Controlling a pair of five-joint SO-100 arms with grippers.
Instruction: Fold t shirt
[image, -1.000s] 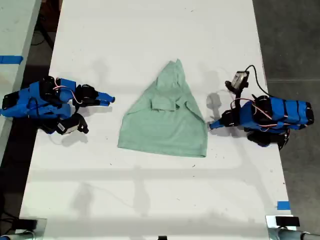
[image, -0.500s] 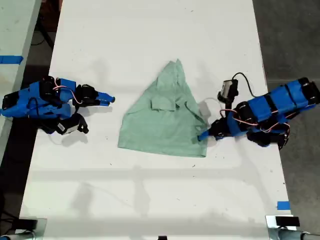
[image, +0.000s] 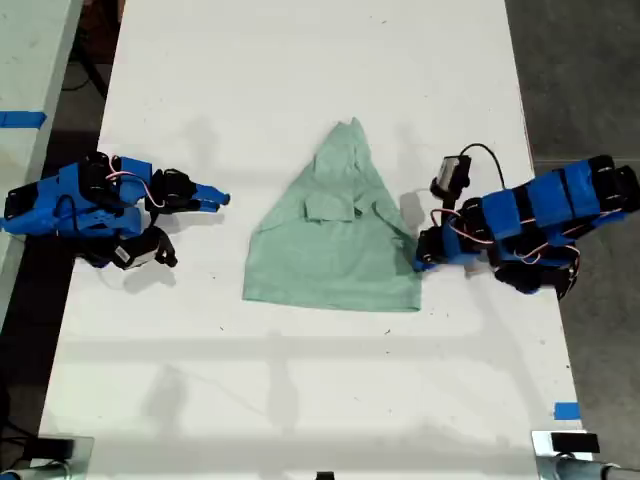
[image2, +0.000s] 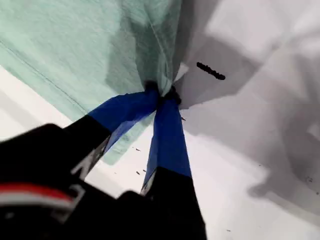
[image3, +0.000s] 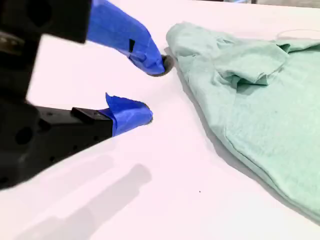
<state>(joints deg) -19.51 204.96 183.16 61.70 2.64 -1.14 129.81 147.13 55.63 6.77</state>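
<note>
Here's the t shirt (image: 335, 240), mid-worktop (image: 300, 400), bunched into a rough triangle with its sleeves tucked over the chest. The first gripper (image: 420, 262) at the exterior view's right has its fingers (image2: 167, 125) clenched on the shirt's right-hand edge, cloth gathered at the tips. The second gripper (image: 215, 198) waits well apart at the exterior view's left, fingers (image3: 131, 114) spread and grasping nothing. My read: this is a tug outward to straighten the shirt. Next, pull that pinched edge slightly outward to the right, then let it go.
</note>
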